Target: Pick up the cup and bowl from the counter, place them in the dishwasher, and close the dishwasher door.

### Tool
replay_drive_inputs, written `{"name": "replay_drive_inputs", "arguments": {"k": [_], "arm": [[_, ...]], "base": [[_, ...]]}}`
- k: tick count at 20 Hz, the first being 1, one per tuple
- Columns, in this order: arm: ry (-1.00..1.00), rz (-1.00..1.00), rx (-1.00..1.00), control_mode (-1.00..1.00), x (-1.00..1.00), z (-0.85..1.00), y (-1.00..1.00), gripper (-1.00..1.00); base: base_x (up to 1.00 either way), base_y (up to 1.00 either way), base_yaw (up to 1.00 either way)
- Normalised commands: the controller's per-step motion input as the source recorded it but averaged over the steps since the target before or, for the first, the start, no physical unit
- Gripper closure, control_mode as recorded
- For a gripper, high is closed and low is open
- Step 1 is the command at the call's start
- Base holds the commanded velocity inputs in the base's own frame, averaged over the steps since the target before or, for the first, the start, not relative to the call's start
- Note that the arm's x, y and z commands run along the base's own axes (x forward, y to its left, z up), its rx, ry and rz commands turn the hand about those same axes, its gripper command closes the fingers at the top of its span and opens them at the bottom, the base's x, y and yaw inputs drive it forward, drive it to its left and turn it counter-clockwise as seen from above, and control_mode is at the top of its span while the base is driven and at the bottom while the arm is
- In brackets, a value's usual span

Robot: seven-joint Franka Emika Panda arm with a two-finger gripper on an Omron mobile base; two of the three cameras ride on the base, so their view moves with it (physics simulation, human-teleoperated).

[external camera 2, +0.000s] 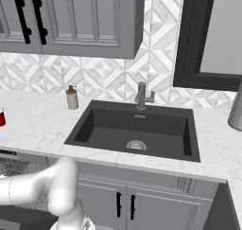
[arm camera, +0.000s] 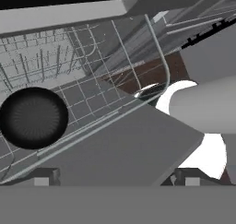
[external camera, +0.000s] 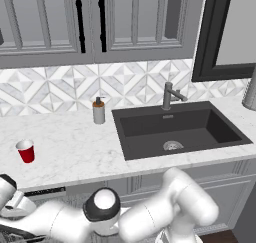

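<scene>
The bowl (arm camera: 33,118) lies open side up on the wire rack (arm camera: 87,98) of the dishwasher (arm camera: 69,15), clear of the pincer (arm camera: 115,177), whose dark tips stand wide apart at the bottom of the hand view with nothing between them. The placement appears deliberate: the bowl sits flat on the mesh, well inside the rack's edge, where it should not roll when the door moves. The cup (external camera: 26,151) stands upright on the bench (external camera: 75,147), left of the sink (external camera: 175,129) and forward of the soap dispenser (external camera: 99,111); it is judged the next item due. The arm (external camera: 150,212) is folded low below the bench edge, reaching leftward toward the open appliance, hand angled down over the rack. The dishwasher door (arm camera: 115,149) lies lowered beneath the hand, not yet closed.
</scene>
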Motion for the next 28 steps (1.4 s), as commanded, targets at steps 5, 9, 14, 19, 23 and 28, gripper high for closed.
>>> {"name": "replay_drive_inputs", "arguments": {"k": [5,9,14,19,23,28], "arm": [[-0.13,-0.04,0.3,-1.0,-0.74,0.08,-1.0,-1.0],[-0.12,-0.05,0.29,-1.0,-0.47,0.54,-0.99,-1.0],[-0.02,0.0,0.11,-1.0,-0.02,1.0,-0.68,-1.0],[-0.12,0.11,0.24,-1.0,0.22,0.62,-0.59,-1.0],[-0.06,0.32,0.26,-1.0,0.85,0.73,-0.52,-1.0],[0.0,0.59,0.13,-1.0,0.85,0.74,-0.39,-1.0]], "base": [[0.0,0.0,0.0],[0.0,0.0,0.0],[0.0,0.0,0.0],[0.0,0.0,0.0],[0.0,0.0,0.0],[0.0,0.0,0.0]]}}
